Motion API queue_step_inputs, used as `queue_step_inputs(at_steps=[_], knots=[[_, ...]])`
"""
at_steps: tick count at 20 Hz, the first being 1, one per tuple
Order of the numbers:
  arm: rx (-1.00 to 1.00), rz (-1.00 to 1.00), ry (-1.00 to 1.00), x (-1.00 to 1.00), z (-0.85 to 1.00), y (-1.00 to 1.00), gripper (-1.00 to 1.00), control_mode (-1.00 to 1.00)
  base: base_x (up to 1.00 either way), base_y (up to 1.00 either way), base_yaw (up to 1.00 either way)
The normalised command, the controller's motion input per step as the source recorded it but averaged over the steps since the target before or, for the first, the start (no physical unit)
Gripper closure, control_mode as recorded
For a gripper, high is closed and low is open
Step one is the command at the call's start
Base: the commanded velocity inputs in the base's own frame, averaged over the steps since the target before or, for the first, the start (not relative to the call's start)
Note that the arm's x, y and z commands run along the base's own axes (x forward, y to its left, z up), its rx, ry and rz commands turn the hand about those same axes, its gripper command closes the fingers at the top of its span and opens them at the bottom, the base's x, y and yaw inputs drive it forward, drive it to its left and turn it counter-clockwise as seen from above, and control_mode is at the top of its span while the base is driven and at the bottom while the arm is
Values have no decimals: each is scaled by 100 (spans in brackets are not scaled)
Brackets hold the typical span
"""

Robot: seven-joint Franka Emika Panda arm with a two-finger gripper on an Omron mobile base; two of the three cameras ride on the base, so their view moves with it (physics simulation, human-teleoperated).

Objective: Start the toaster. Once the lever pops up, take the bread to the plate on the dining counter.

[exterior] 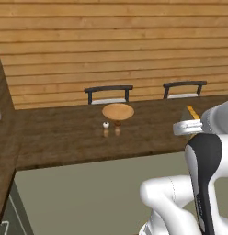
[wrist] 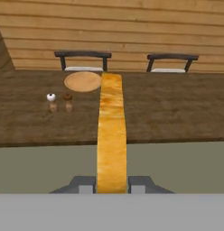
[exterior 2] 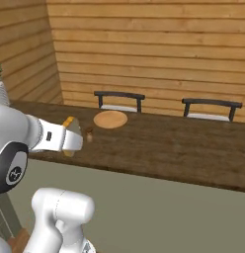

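The bread point(wrist: 111, 135) is already out of the toaster and pinched edge-on between the closed fingers of the gripper point(wrist: 111, 184), carried above the floor short of the dining counter point(wrist: 177, 113), so what is left is reaching the plate point(wrist: 83, 81) on its far side and setting the slice down.
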Motion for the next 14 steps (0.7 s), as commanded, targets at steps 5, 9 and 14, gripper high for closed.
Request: queue_step_inputs(at_steps=[5, 9, 14], knots=[[0, 0, 0, 0, 0, 0, 100, 100, 57, 0, 0], [0, 0, 0, 0, 0, 0, 100, 100, 48, 0, 0], [0, 0, 0, 0, 0, 0, 100, 100, 24, 12, -4]])
